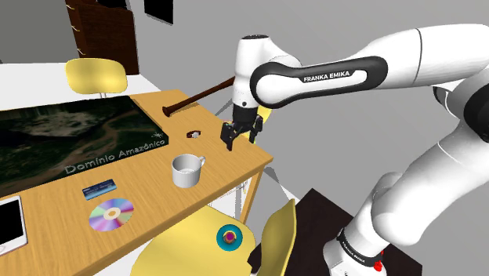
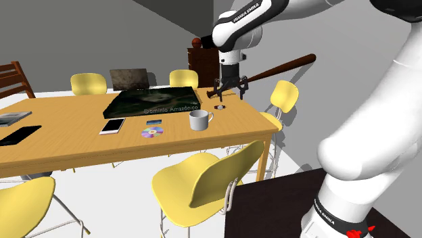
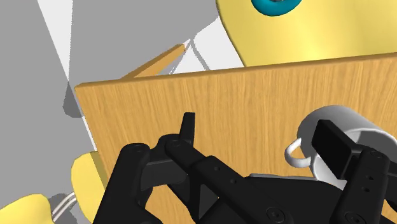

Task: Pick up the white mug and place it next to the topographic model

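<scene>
Just off a corner of the topographic model (image 1: 70,137) stood the white mug (image 1: 186,171), upright, its handle turned away from the model. Farther from the model hovered my gripper (image 1: 237,136), fingers spread and empty. I judged the mug light, rigid and slick, best pinched across one rim wall.

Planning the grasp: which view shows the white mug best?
The shoulder view: the white mug stands unobstructed, rim and handle clear. The second exterior view shows it whole but farther off; in the wrist view a finger partly covers it.
</scene>
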